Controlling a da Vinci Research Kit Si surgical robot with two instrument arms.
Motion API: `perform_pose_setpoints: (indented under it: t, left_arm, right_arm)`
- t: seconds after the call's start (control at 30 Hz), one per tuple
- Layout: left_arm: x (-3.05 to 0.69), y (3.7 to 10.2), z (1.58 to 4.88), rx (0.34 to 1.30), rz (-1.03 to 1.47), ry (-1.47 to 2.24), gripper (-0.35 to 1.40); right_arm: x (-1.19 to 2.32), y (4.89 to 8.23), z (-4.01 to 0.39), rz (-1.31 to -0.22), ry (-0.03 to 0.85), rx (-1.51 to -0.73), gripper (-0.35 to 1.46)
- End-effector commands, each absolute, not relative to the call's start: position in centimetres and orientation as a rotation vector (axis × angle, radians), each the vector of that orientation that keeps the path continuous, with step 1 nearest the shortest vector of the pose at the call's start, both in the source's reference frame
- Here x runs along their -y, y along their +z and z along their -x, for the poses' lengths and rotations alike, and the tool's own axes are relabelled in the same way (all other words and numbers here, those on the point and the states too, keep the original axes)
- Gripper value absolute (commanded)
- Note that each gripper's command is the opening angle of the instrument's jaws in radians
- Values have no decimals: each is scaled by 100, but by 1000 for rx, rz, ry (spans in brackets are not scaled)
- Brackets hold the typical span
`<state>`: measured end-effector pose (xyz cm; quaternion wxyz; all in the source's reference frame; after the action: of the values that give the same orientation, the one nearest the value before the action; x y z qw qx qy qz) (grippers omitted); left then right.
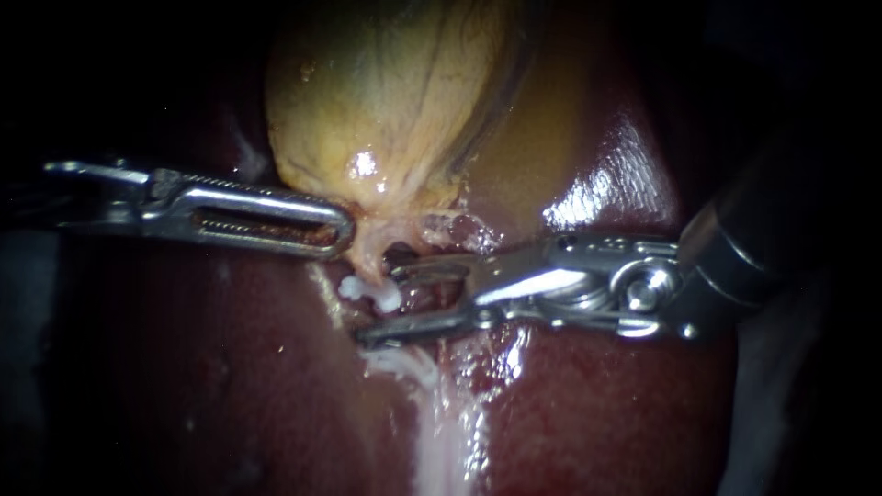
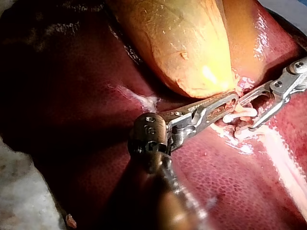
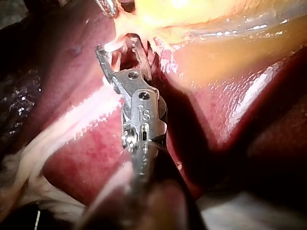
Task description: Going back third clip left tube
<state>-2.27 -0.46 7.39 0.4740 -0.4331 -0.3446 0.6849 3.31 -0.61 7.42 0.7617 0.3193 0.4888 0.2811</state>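
Note:
The yellow gallbladder lies on the dark red liver. My left instrument comes in from the left, its jaws shut on the gallbladder's narrow lower end. From that end a pale tube runs down, with white clips on it. My right instrument has its jaws open, one on each side of the tube beside the clips. In the left wrist view my left instrument grips under the gallbladder, and the white clips lie between the right instrument's open jaws. In the right wrist view my right instrument stands open around the tube.
A whitish band of tissue runs down over the liver below the clips. Wet, shiny liver rises to the right of the gallbladder. In the left wrist view, pale cloth shows at the liver's edge.

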Motion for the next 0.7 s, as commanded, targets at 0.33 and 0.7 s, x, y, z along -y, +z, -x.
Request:
perform_pose_setpoints:
  t: [0.33, 0.7]
  left_arm:
    - [45, 741, 227, 843, 1060, 1676, -35]
    - [44, 742, 227, 843, 1060, 1676, -35]
  right_arm:
    - [48, 707, -281, -673, 521, -1091, 50]
    - [31, 682, -227, -617, 388, -1131, 50]
